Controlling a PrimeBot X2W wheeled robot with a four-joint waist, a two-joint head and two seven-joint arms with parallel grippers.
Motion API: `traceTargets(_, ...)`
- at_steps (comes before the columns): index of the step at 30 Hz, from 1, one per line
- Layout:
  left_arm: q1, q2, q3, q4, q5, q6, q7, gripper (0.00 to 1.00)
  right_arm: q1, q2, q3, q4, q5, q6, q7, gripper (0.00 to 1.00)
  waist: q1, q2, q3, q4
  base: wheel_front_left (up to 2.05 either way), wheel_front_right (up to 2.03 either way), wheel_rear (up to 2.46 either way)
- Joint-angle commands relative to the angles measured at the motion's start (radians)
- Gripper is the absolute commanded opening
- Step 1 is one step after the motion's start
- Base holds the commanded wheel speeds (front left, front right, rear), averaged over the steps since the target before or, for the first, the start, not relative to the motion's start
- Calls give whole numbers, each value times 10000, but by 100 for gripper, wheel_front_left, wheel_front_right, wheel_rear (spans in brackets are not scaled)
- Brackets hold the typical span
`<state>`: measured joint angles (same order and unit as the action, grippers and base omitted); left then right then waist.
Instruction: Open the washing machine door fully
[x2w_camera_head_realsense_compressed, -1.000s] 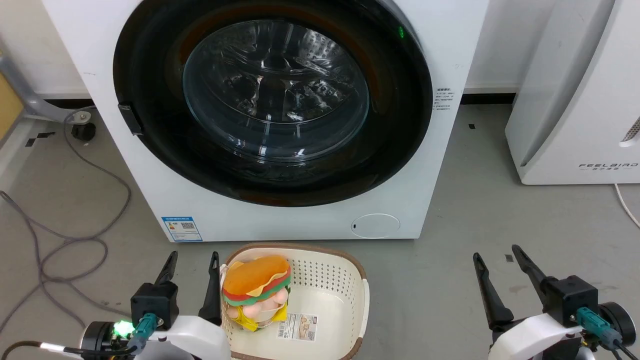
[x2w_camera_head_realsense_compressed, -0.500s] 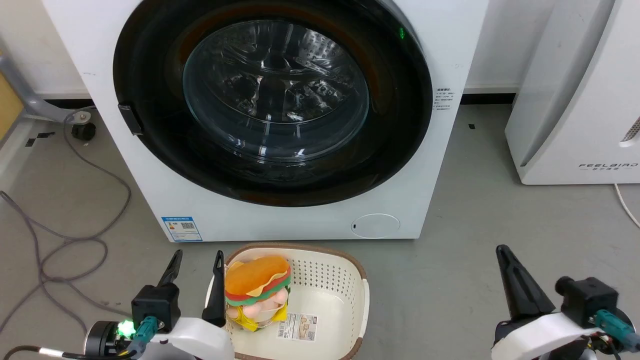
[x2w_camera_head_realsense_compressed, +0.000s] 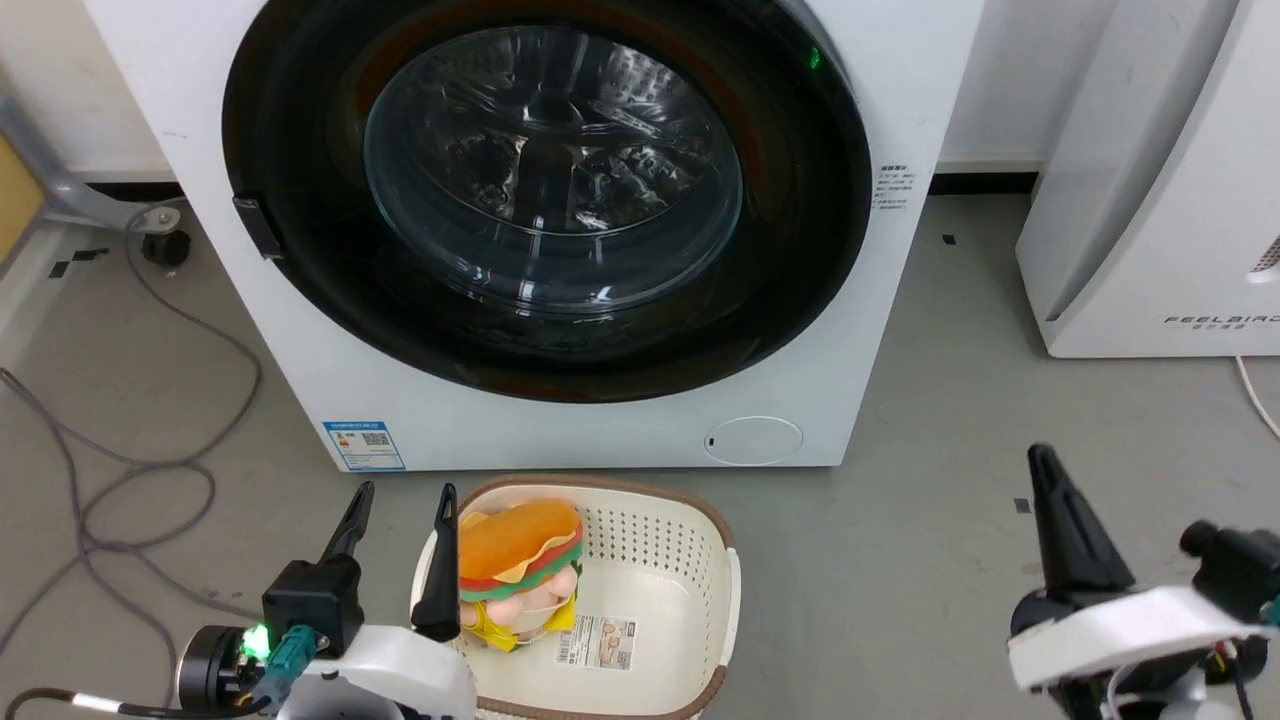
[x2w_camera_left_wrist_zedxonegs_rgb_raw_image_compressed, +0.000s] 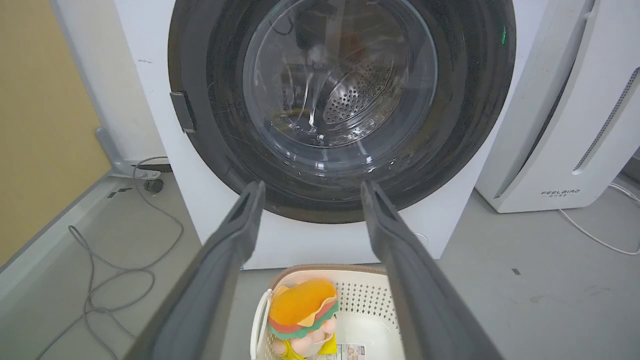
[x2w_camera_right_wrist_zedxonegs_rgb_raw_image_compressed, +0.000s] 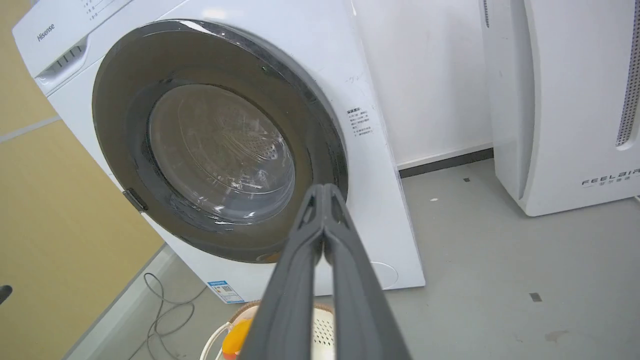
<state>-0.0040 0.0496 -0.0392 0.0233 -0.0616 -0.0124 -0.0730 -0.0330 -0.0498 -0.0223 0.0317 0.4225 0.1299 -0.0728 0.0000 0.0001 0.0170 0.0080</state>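
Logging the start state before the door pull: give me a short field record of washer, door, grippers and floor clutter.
door: large round glossy black washing machine door, shut against the white boxy washing machine
left gripper: open, empty, apart from door
right gripper: shut, empty, apart from door
floor: cream perforated plastic basket holding an orange plush burger, before the washer
beside washer: white FEELBIRD appliance

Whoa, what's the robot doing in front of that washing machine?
The robot faces the washing machine, whose big black door is shut. Its job is to open that door fully, but neither gripper touches it yet. The left gripper hangs open by a basket holding a plush burger. The right gripper is pinched shut, low on the right, pointing toward the machine.
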Motion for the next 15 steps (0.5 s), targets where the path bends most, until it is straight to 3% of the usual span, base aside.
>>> traceTargets(1,-214,3,-24,-20,-90,-60,-118,100,-381,-4,-88,72,469,3,-57,0,0,-1,57,8,0,0,0)
traceTargets(15,-629,4,6,-264,-201,-217,-390,100,-2930,-265,-746,1278,3441,3,296,0,0,-1,680,-41,0,0,0)
